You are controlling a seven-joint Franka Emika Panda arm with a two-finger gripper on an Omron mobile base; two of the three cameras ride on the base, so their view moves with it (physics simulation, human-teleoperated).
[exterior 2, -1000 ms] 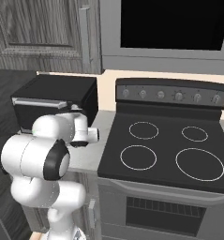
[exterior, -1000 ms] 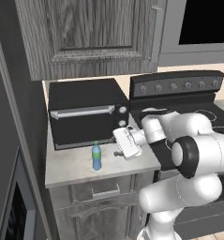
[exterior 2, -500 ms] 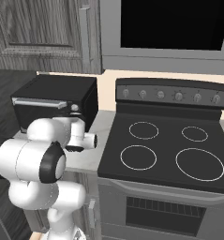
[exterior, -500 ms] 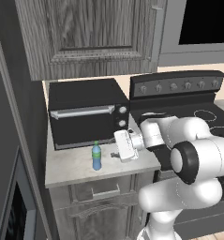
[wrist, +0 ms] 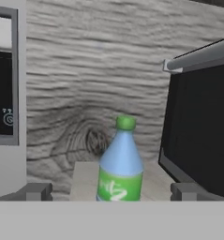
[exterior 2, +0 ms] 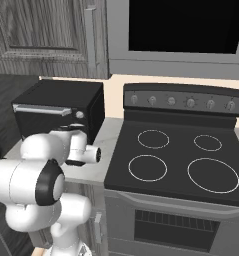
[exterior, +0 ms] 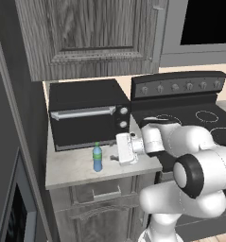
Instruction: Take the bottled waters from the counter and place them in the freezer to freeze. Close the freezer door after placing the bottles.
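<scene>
Blue bottle (exterior: 98, 157) stands upright on the counter (exterior: 72, 168), near its front edge, just in front of the black toaster oven (exterior: 86, 120). Translucent blue body, green cap, green label band with pale lettering — clear in the hand view (wrist: 121, 161). Neck tapers smoothly from the shoulder; no tilt.

Gripper (exterior: 115, 153) is level with the bottle, just to its right, pointing left at it — not touching. Fingers stand fully apart, nothing between them; in the hand view the fingertips (wrist: 36, 191) sit wide on either side of the bottle's green label.

Stovetop (exterior 2: 176, 165) lies to the right of the counter. Grey wood-grain cabinet (exterior: 93, 33) hangs above the toaster oven.
</scene>
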